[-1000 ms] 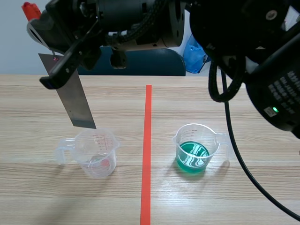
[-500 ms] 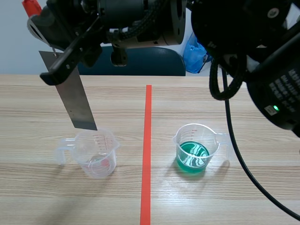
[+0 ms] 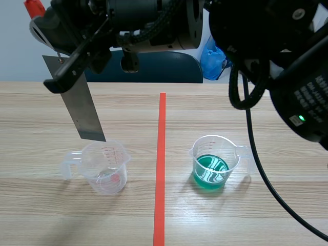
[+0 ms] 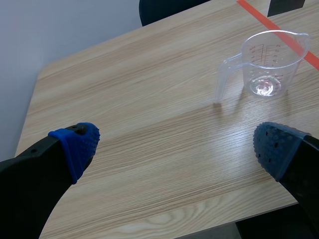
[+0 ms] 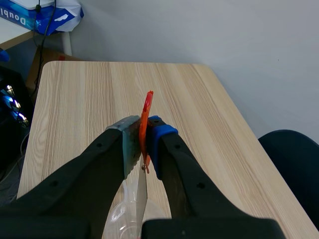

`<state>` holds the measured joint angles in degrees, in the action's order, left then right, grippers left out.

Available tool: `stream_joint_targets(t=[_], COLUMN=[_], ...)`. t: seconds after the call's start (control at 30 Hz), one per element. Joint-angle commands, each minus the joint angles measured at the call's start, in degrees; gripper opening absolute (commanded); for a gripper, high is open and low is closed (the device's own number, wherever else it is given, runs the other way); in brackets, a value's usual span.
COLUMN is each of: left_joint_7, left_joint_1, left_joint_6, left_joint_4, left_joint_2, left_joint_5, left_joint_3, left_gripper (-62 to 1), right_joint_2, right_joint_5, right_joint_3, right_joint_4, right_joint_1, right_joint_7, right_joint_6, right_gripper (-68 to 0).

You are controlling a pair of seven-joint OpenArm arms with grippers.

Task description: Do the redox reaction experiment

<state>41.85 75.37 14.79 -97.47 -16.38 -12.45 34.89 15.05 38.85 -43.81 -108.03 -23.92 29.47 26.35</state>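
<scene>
Presently the right pincer [image 5: 142, 143], clamped on the red clip holding the metal strip [image 3: 84, 113], hangs over the clear cup [image 3: 105, 165] at 8 o'clock, left pincer [image 4: 175, 147] agape; dipping likely needs a straight descent.

Counted on the tabletop [image 3: 277, 102]: two clear measuring cups, one near-empty cup [image 3: 105, 169] and one green-liquid cup [image 3: 211, 163]. Above, one flat metal strip [image 3: 82, 110]. Behind, one dark blue chair [image 3: 154, 69] and one blue bag [image 3: 212, 59]. One orange-red tape line [image 3: 161, 169] down the middle.
</scene>
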Motion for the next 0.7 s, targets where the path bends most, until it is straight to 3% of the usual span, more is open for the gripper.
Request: stream_joint_targets(t=[0.0, 0.67], left_joint_7=[0.79, 0.81], left_joint_1=[0.07, 0.07], left_joint_6=[-0.09, -0.09], left_joint_4=[-0.94, -0.94], left_joint_2=[0.00, 0.02], left_joint_5=[-0.81, -1.84], left_joint_3=[-0.11, -0.11], left_gripper=[1.4, 1.4], right_joint_2=[-0.33, -0.33], right_joint_5=[0.61, 0.61], right_joint_3=[0.74, 0.74], right_joint_4=[-0.57, -0.57], right_joint_1=[-0.98, -0.98], right_joint_7=[-1.31, -1.31], right_joint_6=[-0.17, -0.15], right_gripper=[-66.9, -66.9])
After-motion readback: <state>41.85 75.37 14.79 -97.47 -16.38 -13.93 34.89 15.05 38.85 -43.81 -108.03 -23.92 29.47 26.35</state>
